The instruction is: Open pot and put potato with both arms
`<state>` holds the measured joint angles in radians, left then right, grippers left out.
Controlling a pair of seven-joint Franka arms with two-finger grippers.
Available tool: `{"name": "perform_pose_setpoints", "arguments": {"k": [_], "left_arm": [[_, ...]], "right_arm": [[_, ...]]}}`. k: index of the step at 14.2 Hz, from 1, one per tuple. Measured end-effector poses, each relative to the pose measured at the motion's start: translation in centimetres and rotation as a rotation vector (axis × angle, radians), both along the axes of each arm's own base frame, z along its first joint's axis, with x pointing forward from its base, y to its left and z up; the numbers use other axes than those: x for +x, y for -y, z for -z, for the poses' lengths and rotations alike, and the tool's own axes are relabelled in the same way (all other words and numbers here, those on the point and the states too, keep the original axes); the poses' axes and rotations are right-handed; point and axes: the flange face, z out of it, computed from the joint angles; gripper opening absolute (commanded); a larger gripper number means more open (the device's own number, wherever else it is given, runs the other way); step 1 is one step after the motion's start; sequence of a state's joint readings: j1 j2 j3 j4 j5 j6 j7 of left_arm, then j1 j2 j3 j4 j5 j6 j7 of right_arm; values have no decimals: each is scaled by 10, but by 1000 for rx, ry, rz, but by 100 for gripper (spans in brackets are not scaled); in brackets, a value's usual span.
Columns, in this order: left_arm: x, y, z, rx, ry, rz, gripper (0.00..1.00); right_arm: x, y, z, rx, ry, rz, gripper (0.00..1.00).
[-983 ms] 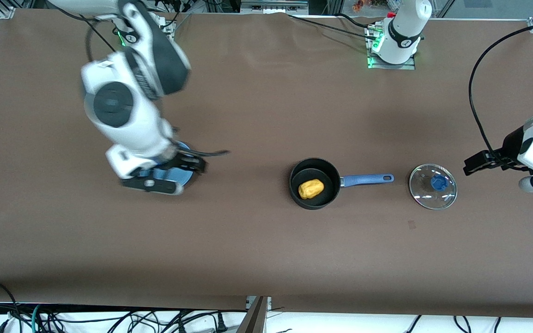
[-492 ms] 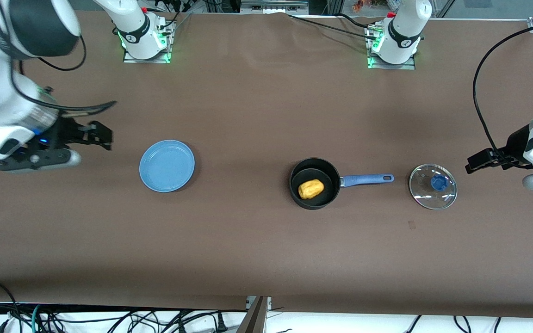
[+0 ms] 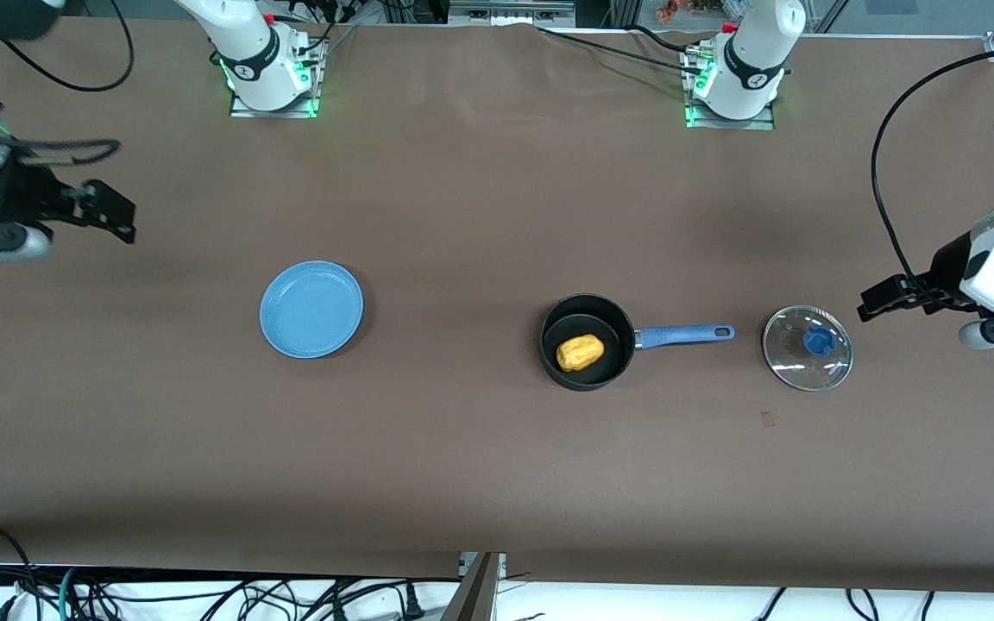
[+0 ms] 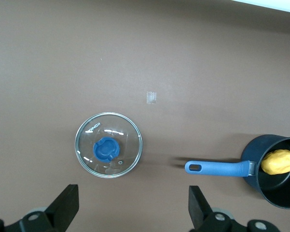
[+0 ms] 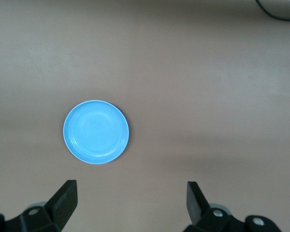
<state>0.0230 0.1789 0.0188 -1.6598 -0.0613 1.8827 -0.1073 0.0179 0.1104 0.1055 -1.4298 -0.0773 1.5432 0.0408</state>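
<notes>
Already the potato (image 3: 580,352) sits inside the black saucepan (image 3: 588,342), which stands open near the middle of the table with its blue handle (image 3: 685,335) pointing toward the left arm's end. Judging by that, the task looks essentially done. The glass lid (image 3: 807,348) lies flat on the brown table (image 3: 497,483) just past the handle's tip, blue knob up and well apart from the pan's mouth, probably set there so the opening stays free for the drop.

A blue plate (image 3: 311,309) rests bare toward the right arm's end, well apart from the saucepan; it holds nothing.

The left gripper (image 3: 885,297) hangs over the table beside the lid toward the left arm's end, its jaws spread wide and holding nothing. The right gripper (image 3: 104,210) hangs over the right arm's end of the table, away from the plate, jaws likewise apart and empty. Both arms seem drawn clear of the work.

Counted: one potato, one saucepan, one lid, one plate, two grippers.
</notes>
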Motion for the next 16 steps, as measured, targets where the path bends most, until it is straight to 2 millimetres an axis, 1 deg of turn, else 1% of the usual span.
{"name": "perform_pose_setpoints", "arguments": {"k": [1,3,5,7,10,16], "left_arm": [[-2,0,0,-1,0,0,100],[-5,0,-1,-1,1,0,100],[-9,0,-3,-1,1,-1,100],[-10,-1,-4,-1,3,-3,100],[-11,-8,-8,1,14,-15,100],[-13,-29,-15,10,39,-11,100]], "right_arm": [[-5,1,-3,-2,-12,-10,100],[-11,2,3,-7,-50,-24,100],[-11,2,12,-9,-72,-26,100],[-9,3,16,-9,-84,-30,100],[-9,3,17,-9,-84,-33,100],[-8,5,18,-9,-86,-31,100]]}}
